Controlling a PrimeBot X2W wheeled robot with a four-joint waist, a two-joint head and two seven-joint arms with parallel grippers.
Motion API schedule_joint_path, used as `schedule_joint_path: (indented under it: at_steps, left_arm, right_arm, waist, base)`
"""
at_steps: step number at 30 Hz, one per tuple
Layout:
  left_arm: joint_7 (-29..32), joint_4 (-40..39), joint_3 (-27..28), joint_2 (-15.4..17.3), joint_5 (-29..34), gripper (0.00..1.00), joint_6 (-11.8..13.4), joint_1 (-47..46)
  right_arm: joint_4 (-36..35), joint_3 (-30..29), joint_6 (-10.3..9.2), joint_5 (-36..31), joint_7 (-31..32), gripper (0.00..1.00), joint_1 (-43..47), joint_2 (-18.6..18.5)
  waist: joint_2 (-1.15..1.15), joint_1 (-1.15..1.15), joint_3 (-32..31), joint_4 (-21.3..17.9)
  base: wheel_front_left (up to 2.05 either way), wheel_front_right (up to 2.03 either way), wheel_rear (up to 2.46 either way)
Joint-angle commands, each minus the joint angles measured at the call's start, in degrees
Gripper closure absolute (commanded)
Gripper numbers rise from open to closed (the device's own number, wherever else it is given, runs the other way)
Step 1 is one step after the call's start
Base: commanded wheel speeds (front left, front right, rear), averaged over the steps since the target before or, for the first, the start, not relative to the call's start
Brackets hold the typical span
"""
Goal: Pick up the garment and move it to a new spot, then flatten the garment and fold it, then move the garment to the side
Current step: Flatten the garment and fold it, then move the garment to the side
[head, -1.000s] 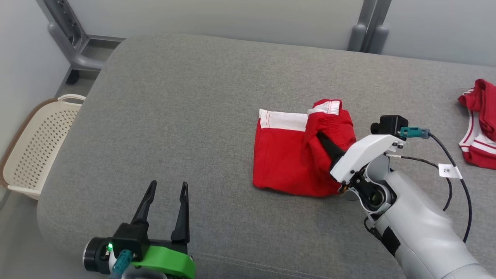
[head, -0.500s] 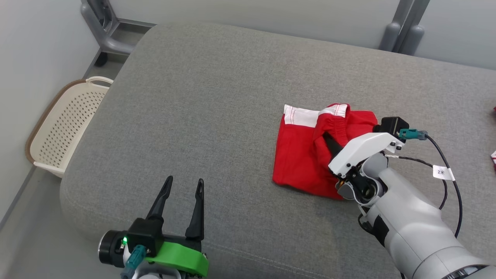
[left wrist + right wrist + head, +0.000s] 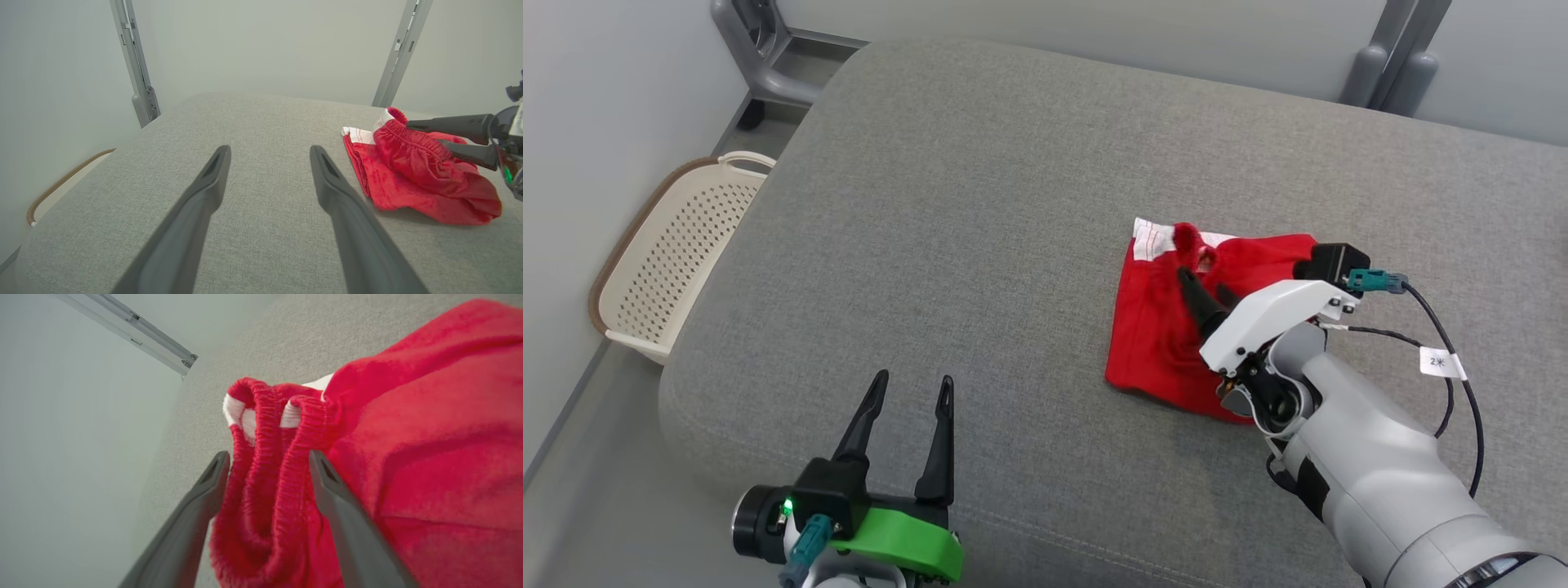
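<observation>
Has the right gripper (image 3: 1201,282) released, its two fingers wide apart, with the gathered elastic waistband of the red garment (image 3: 1156,343) lying between them, not pinched. Points the fingertips toward the garment's white band. Has the left gripper (image 3: 913,378) spread open too, grasping nothing, over the near edge of the grey cushion (image 3: 980,204), well apart from the garment. Finds the garment roughly folded on the cushion's right half. Beside the cushion's left end, a cream basket (image 3: 670,245).

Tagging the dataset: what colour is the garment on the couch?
Red garment with a white band along one edge; clearest in the head view.
</observation>
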Motion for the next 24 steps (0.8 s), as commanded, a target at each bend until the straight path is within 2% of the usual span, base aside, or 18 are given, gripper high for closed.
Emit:
schedule_joint_path:
  at_steps: [1, 8, 12, 19, 24]
  left_arm:
    - [0.11, 0.03, 0.26, 0.01, -0.08, 0.00, 0.25, -0.37]
    - [0.11, -0.24, 0.98, 0.01, 0.71, 0.00, 0.00, 0.41]
    - [0.11, -0.75, 1.77, 0.01, 1.44, 0.00, -0.17, 0.90]
    - [0.11, -1.55, 2.79, 0.01, 2.27, 0.00, -0.12, 1.21]
    - [0.11, -2.12, 4.90, 0.01, 3.14, 0.00, 0.39, 1.34]
  right_arm:
    - [-1.06, 0.61, 0.01, -0.22, -0.80, 0.00, 0.66, -0.10]
    - [-8.64, 3.80, 0.02, -1.46, -6.16, 0.00, 3.57, -3.56]
    - [-12.18, 5.43, 0.01, -4.97, -9.89, 0.00, 5.38, -8.21]
    - [-11.68, 3.60, 0.01, -7.71, -10.87, 0.00, 6.21, -11.52]
    - [-9.41, 3.20, 0.01, -8.45, -9.81, 0.00, 5.41, -11.48]
  waist:
    - [0.00, 0.00, -0.36, -0.57]
    - [0.00, 0.00, -1.25, -2.49]
    - [0.00, 0.00, -1.41, -3.71]
    - [0.00, 0.00, -1.10, -4.78]
    - [0.00, 0.00, -0.73, -5.30]
  base:
    - [0.00, 0.00, 0.00]
    - [0.00, 0.00, 0.00]
    - [0.00, 0.00, 0.00]
    - [0.00, 0.00, 0.00]
    - [0.00, 0.00, 0.00]
